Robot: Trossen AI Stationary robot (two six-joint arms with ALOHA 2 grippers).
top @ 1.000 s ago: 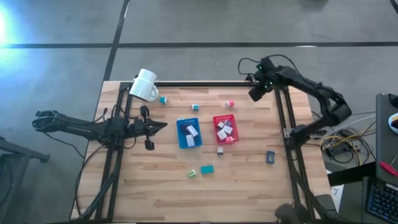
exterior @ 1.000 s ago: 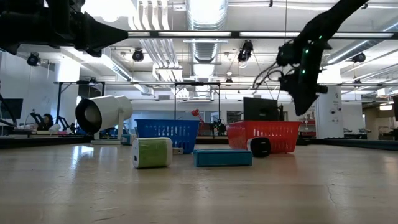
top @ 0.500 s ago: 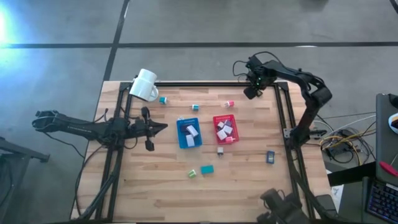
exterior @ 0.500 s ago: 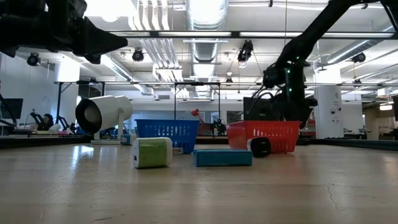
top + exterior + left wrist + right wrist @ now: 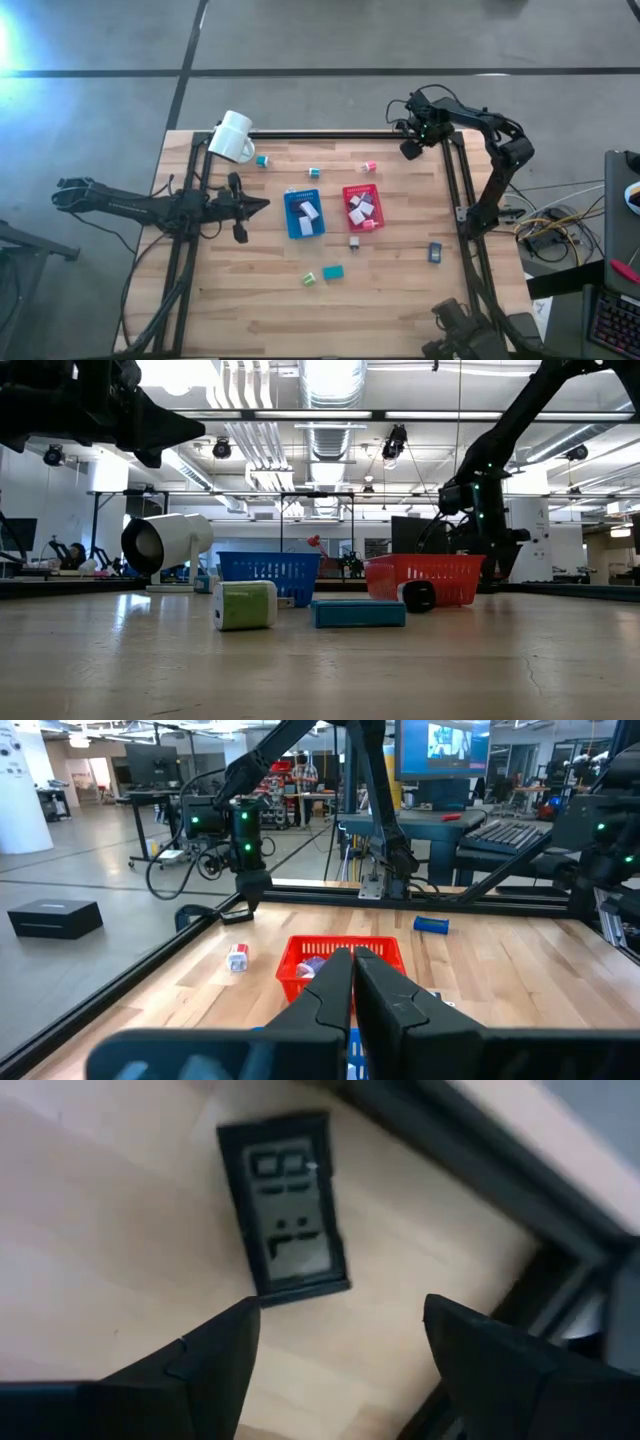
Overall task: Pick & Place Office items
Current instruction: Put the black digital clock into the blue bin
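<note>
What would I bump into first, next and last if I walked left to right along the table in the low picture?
White mug → green block → teal block → small dark item → right pincer, at the far right. The blue and red baskets overlap these, so I left them out.

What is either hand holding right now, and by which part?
Nothing. The right hand is open above a dark rectangular block lying on the table near the far right corner, not touching it. The left hand is shut and empty.
</note>
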